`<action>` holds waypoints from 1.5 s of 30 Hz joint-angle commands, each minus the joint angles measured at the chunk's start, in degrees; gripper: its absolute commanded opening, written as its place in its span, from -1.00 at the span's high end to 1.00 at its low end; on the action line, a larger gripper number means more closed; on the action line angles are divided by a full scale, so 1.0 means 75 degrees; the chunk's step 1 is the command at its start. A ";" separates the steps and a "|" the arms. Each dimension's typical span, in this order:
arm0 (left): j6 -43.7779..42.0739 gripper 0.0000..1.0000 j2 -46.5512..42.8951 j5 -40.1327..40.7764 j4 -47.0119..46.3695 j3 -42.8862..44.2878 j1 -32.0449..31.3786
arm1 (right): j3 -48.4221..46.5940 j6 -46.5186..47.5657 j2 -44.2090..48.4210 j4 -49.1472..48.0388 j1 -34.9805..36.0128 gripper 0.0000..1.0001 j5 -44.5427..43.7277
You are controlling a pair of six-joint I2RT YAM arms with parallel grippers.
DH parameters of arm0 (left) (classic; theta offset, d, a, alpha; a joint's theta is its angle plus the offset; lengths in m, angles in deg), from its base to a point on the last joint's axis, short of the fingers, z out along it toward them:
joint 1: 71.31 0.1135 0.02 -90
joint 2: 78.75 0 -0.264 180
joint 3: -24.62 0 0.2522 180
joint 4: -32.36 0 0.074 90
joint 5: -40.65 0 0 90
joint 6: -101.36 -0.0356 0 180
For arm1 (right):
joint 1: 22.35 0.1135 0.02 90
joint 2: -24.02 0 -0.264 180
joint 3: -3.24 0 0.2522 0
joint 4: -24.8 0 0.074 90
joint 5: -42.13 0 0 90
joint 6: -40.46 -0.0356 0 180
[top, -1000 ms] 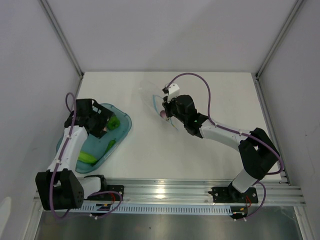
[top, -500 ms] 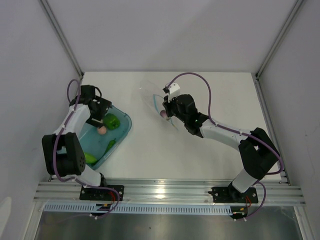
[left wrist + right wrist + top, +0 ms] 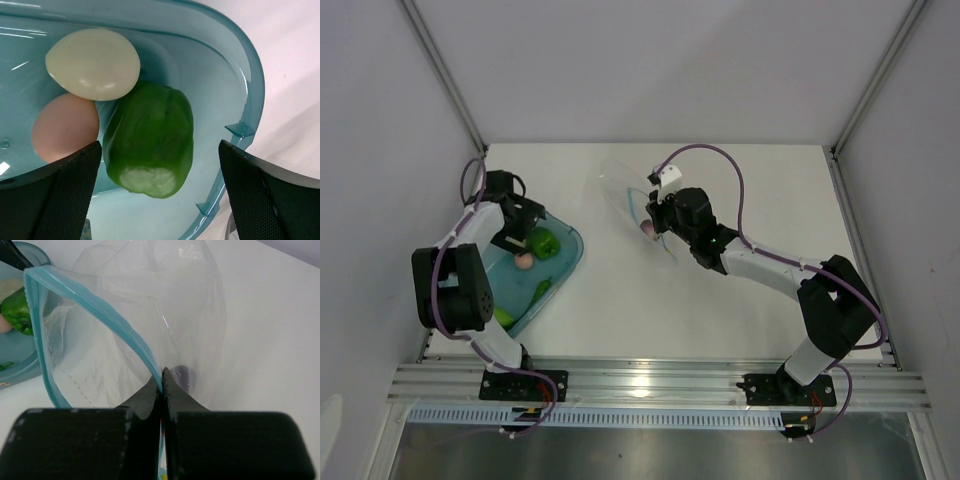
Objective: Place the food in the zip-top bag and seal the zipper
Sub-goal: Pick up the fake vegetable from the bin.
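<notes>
While peering down from the top camera, can spot a blue tray (image 3: 570,262) sitting at about 9 o'clock on the white tabletop (image 3: 740,180), well apart from the clear bag (image 3: 620,195) up around 11 o'clock of centre. Got the left gripper (image 3: 517,228) hanging over the far end of that tray, spread wide and holding nothing. From its wrist cam, looking straight down at a green pepper (image 3: 150,135) lying between the two fingers (image 3: 70,195) without being pinched by either. Also seeing a white egg (image 3: 92,63) at 11 o'clock of the pepper and a pinkish egg (image 3: 65,127) at 9 o'clock, both snug against it. Can make out a couple more green bits (image 3: 542,290) toward the tray's near end. Over on the other side, got the right gripper (image 3: 162,385) clenched tight on the bag's teal zipper (image 3: 100,310), holding the mouth up and gaping open. Can see one purple piece (image 3: 182,376) already inside the bag, just beyond the fingertips.
</notes>
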 commanded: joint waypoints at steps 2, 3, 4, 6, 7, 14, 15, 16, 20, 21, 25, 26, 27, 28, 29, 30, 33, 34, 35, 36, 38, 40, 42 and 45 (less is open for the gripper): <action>0.0040 -0.98 0.0329 -0.0128 -0.0091 0.0060 0.0082 | -0.0150 -0.0092 -0.0003 -0.0348 -0.0039 1.00 0.0075; 0.0134 -0.98 0.0376 -0.0105 0.0002 0.0025 0.0082 | -0.0150 -0.0092 -0.0003 -0.0348 -0.0039 1.00 0.0063; 0.0204 -0.98 0.0446 -0.0105 0.0096 -0.0010 0.0082 | -0.0139 -0.0092 0.0009 -0.0348 -0.0051 1.00 0.0063; 0.0322 -0.98 0.0505 -0.0105 0.0086 -0.0092 0.0082 | -0.0139 -0.0092 -0.0003 -0.0348 -0.0051 1.00 0.0063; 0.0334 -0.98 0.0540 -0.0163 0.0004 -0.0162 0.0082 | -0.0127 -0.0092 0.0009 -0.0348 -0.0051 1.00 0.0063; 0.0322 -0.62 0.0412 -0.0327 -0.0406 -0.0479 0.0082 | -0.0127 -0.0116 0.0021 -0.0360 -0.0074 1.00 0.0098; 0.0299 -0.46 0.0388 -0.0362 -0.0442 -0.0525 0.0082 | -0.0115 -0.0116 0.0020 -0.0360 -0.0086 1.00 0.0098; 0.0310 -0.39 0.0365 -0.0374 -0.0454 -0.0514 0.0082 | -0.0104 -0.0116 0.0020 -0.0360 -0.0074 1.00 0.0098; 0.0275 0.16 0.0189 -0.0304 -0.0407 -0.0561 0.0082 | -0.0115 -0.0116 0.0032 -0.0348 -0.0086 1.00 0.0075; 0.0287 0.35 0.0073 -0.0281 -0.0326 -0.0573 0.0071 | -0.0115 -0.0116 0.0021 -0.0348 -0.0098 1.00 0.0075; -0.0098 0.58 -0.0406 -0.0257 -0.0301 -0.0631 0.0082 | -0.0139 -0.0139 -0.0003 -0.0348 -0.0086 1.00 0.0098; -0.0227 0.59 -0.0571 -0.0292 -0.0383 -0.0759 0.0082 | -0.0139 -0.0139 -0.0003 -0.0348 -0.0098 1.00 0.0098; -0.0333 0.60 -0.0805 -0.0373 -0.0534 -0.0853 0.0071 | -0.0139 -0.0139 -0.0015 -0.0336 -0.0098 1.00 0.0086; -0.0497 0.61 -0.1329 -0.0374 -0.0861 -0.1237 0.0071 | -0.0150 -0.0139 -0.0026 -0.0336 -0.0098 1.00 0.0051; -0.0579 0.61 -0.1613 -0.0618 -0.1038 -0.1357 0.0059 | -0.0150 -0.0139 -0.0026 -0.0324 -0.0086 1.00 0.0039; -0.0696 0.64 -0.1917 -0.0725 -0.1248 -0.1497 0.0047 | -0.0150 -0.0139 -0.0015 -0.0324 -0.0086 1.00 0.0039; -0.1153 0.84 -0.3113 -0.1263 -0.2151 -0.2154 -0.0116 | -0.0151 -0.0186 -0.0026 -0.0336 -0.0086 1.00 0.0051; -0.1375 0.93 -0.3383 -0.1578 -0.2362 -0.2375 -0.0175 | -0.0162 -0.0198 -0.0015 -0.0348 -0.0086 1.00 0.0074; -0.1458 0.98 -0.3629 -0.1709 -0.2631 -0.2505 -0.0326 | -0.0174 -0.0210 -0.0026 -0.0348 -0.0086 1.00 0.0109; -0.1575 0.99 -0.4096 -0.1849 -0.2749 -0.2576 -0.0432 | -0.0174 -0.0210 -0.0038 -0.0325 -0.0086 1.00 0.0098; -0.1962 0.99 -0.4497 -0.2236 -0.3042 -0.2623 -0.0795 | -0.0186 -0.0221 -0.0003 -0.0301 -0.0086 1.00 0.0075; -0.2371 0.99 -0.4908 -0.2795 -0.3265 -0.2600 -0.1391 | -0.0209 -0.0233 0.0020 -0.0266 -0.0063 1.00 0.0063; -0.2595 0.99 -0.5060 -0.3360 -0.3825 -0.2565 -0.1721 | -0.0221 -0.0233 0.0044 -0.0254 -0.0028 1.00 0.0063; -0.2713 0.99 -0.5015 -0.4263 -0.4529 -0.2472 -0.2459 | -0.0279 -0.0210 -0.0003 -0.0208 0.0066 1.00 0.0039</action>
